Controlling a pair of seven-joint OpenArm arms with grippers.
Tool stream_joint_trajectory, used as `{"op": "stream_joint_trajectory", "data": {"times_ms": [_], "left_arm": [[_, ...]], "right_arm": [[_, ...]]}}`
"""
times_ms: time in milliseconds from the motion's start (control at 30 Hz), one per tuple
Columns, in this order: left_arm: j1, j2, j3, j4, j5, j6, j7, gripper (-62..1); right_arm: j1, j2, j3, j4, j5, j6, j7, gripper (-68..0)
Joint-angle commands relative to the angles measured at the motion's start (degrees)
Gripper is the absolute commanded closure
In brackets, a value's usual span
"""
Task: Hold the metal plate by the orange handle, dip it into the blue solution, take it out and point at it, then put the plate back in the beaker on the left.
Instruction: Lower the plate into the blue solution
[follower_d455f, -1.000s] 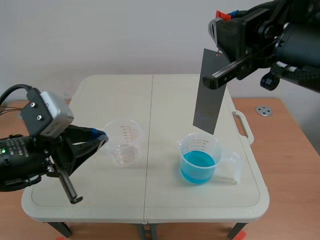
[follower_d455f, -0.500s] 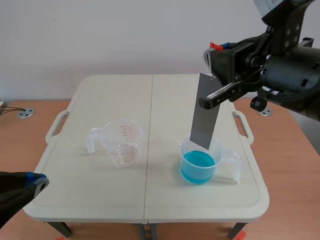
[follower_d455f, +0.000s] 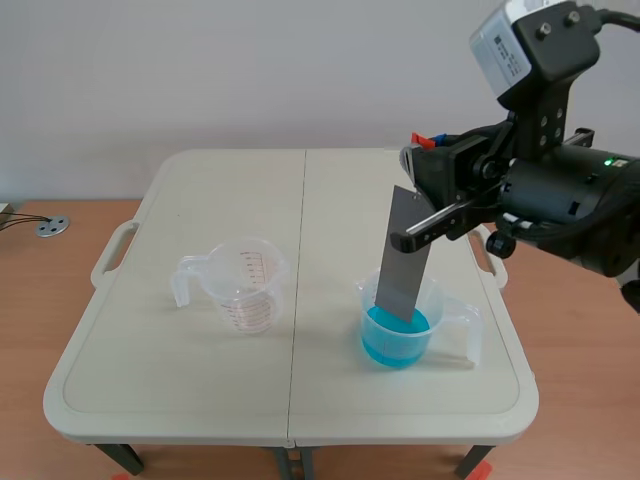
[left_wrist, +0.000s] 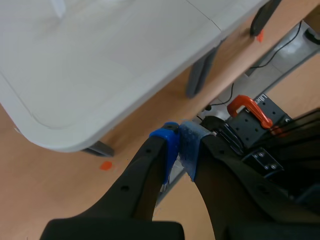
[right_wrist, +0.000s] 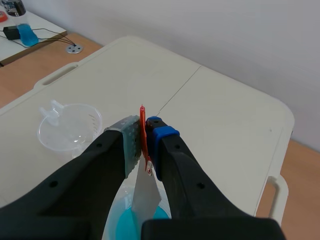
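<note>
The dip is in hand: the right claw (follower_d455f: 410, 197) pinches the plate (follower_d455f: 400, 265) by its orange handle (right_wrist: 143, 131), lower end inside the blue beaker (follower_d455f: 400, 338) at the counter's (follower_d455f: 200, 380) 4 o'clock. Next, I'd judge, a deeper dip. The left claw (left_wrist: 178, 145), pressed together, hangs off the counter.

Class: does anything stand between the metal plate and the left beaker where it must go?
Nothing visible does. The plate, gripped by the right end effector, hangs in the blue beaker; only tabletop lies toward the left beaker.
</note>
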Motion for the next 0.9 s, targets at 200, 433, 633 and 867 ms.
{"op": "stream_joint_trajectory", "data": {"times_ms": [200, 433, 633, 867], "left_arm": [[2.5, 0.3, -0.2, 0.9, -0.4, -0.1, 0.1, -2.6], [2.5, 0.3, -0.2, 0.9, -0.4, -0.1, 0.1, -2.6], [2.5, 0.3, -0.2, 0.9, -0.4, -0.1, 0.0, -2.6], [2.5, 0.3, -0.1, 0.9, -0.4, -0.1, 0.1, -2.6]], "right_arm": [[0.4, 0.0, -0.2, -3.8, -3.6, 0.3, 5.8, -1.3], [0.4, 0.0, -0.2, -7.9, -8.3, 0.3, 10.3, -1.3], [0.4, 0.0, -0.2, -11.6, -12.3, 0.3, 13.2, -1.3], [0.4, 0.2, -0.2, -14.8, -15.7, 0.3, 14.9, -1.3]]}}
